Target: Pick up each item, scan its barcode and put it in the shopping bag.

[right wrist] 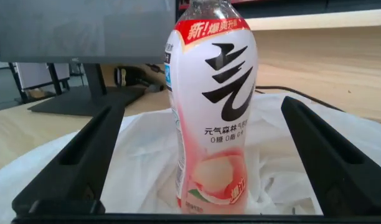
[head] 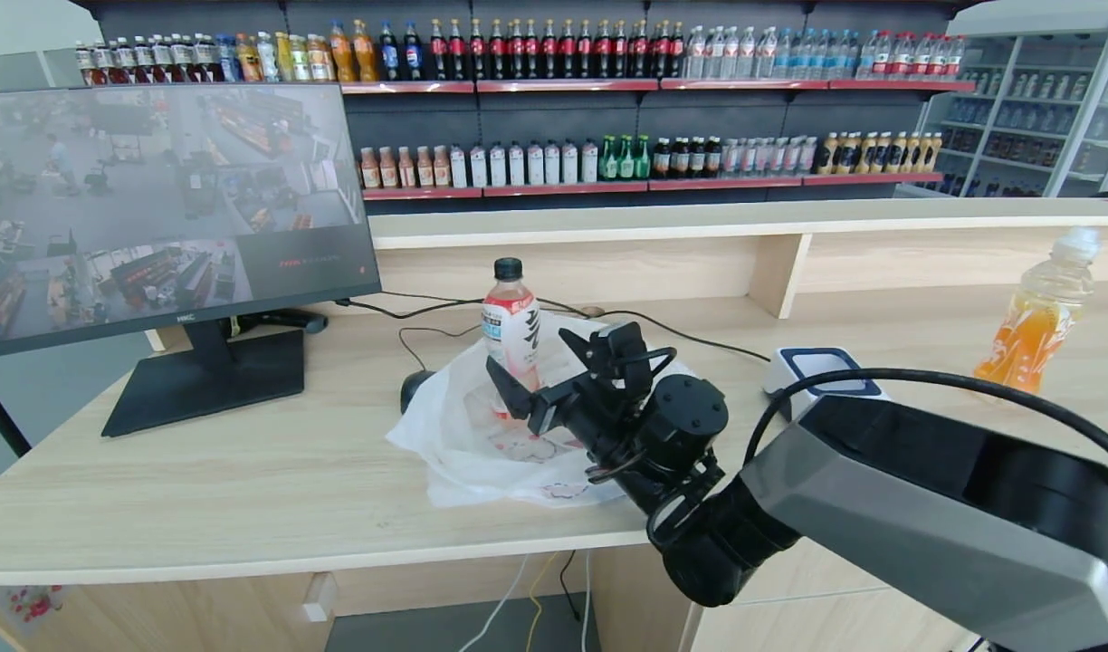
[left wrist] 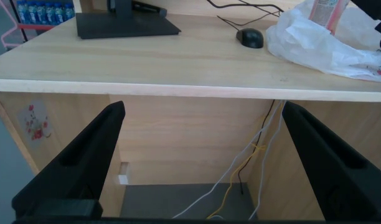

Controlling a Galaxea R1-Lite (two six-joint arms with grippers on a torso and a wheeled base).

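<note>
**Item 1, peach drink bottle** (head: pixel 511 330): stands upright inside the white shopping bag (head: pixel 454 444), centre of the head view. Judged as bagged. Whether its barcode was scanned cannot be told.

**Item 2, orange drink bottle** (head: pixel 1038 317): upright on the bench (head: pixel 246 489) at the right edge of the frame, well apart from the bag. Judged as untouched, with pick-up, scan and bagging all left to do.

**Barcode scanner** (head: pixel 821 367): right of centre, between the bag and the orange drink bottle.

**Right end effector** (head: pixel 527 351): at the bag, fingers spread. The peach drink bottle stands between them in the right wrist view, with a gap on each side and no grip.

**Left end effector** (left wrist: pixel 203 109): fingers spread with nothing between them, held just off the bench's front edge.

**Hidden or unclear:**
- The right arm covers the near edge of the scanner and the right part of the bag.
- The bag's folds hide the base of the peach drink bottle in the head view.
- No barcode can be made out on either bottle.
- Any further contents of the bag cannot be seen.
</note>
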